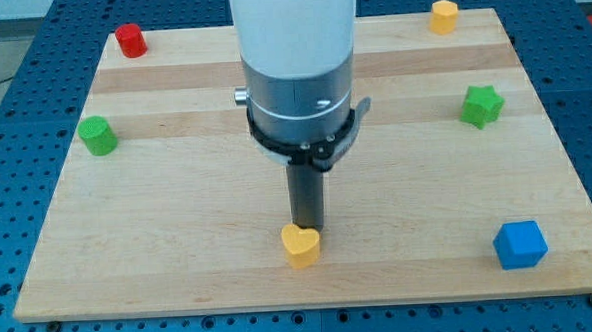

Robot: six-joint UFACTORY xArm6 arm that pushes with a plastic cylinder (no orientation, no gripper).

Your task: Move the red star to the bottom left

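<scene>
The only visible red block (129, 40) sits at the view's top left corner of the wooden board (180, 251), close to the edge; it looks more like a short cylinder than a star, and its true shape is hard to make out from here. It lies well apart from my tip (306, 228). Below it, along the left edge, stands a green cylinder. My tip comes down near the board's bottom centre, touching or just above the top edge of a yellow heart (300, 245). There is no claw on this arm, only the dark rod under the white and grey arm body (294, 76), so nothing is held. At the view's top right is a yellow block (444, 16), a green star (482, 106) lies lower on the right, and a blue cube (520, 244) is at bottom right.
</scene>
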